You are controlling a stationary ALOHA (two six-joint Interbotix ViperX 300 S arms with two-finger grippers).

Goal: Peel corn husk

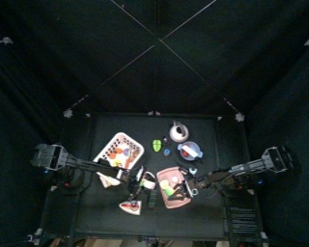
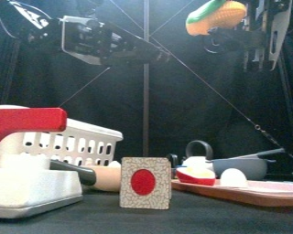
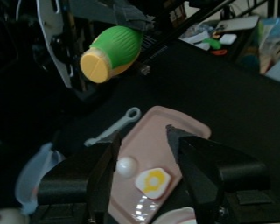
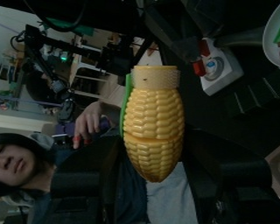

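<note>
Yellow corn cob [image 4: 152,131] bare; green corn husk [image 3: 118,45] running along its side.

One camera looks down at a slant from high up. One sits low at the near table edge. Both wrist cameras ride the arms and see the corn [image 4: 152,122].

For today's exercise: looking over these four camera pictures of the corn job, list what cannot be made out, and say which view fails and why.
- Top view: the corn cob is too small to make out among the arms.
- Front view: the right claw is partly cut off by the top edge.
- Right wrist view: the cob hides part of its own husk and of the room behind.
</note>
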